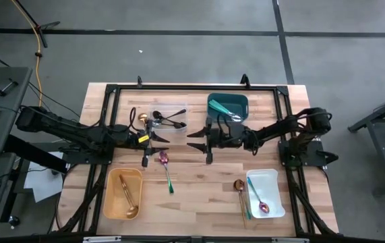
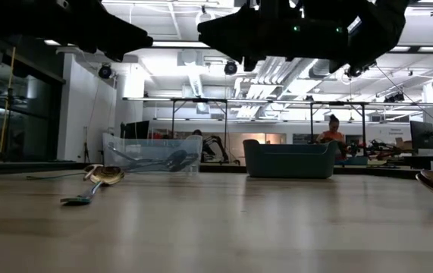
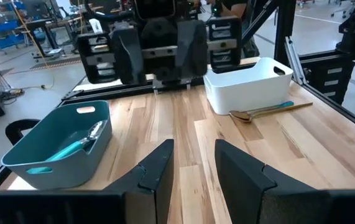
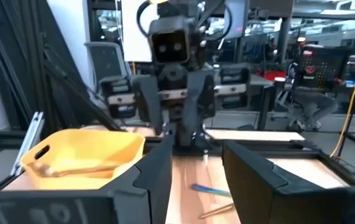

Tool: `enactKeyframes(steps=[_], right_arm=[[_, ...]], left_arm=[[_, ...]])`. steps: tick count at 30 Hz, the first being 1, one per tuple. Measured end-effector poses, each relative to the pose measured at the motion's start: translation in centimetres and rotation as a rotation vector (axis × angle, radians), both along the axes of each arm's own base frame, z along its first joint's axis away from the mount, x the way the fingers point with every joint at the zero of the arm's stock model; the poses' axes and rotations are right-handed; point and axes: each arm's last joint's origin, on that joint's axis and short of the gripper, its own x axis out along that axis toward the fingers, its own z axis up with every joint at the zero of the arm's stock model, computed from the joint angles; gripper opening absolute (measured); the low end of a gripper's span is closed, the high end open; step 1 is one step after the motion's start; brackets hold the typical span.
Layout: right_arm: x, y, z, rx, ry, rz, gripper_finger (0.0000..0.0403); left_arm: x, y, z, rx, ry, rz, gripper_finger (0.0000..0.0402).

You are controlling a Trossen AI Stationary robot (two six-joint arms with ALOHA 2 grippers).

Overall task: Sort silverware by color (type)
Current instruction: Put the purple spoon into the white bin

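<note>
Your left claw [image 1: 160,137] hovered mid-worktop [image 1: 199,182], fingers [image 3: 158,171] parted, nothing between them. Your right claw [image 1: 193,140] faced it just across gap, likewise parted and empty. Neither touched silverware. Pink-purple spoon with teal handle [image 1: 166,169] lay loose on worktop just below left claw. Black pieces sat in clear bin [image 1: 170,119], teal-handled ones in teal bin [image 1: 228,106], gold in yellow bin [image 1: 123,194]. White bin [image 1: 265,193] held another spoon; copper-toned spoon [image 1: 240,187] lay beside it.
</note>
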Motion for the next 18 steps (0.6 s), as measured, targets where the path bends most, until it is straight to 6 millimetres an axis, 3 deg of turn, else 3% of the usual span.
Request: enactKeyframes(steps=[18], right_arm=[[-0.02,1.05,-0.07,-0.003,0.010,0.030,0.0138]], left_arm=[[0.00,0.00,0.01,-0.001,-0.002,0.000,0.0111]])
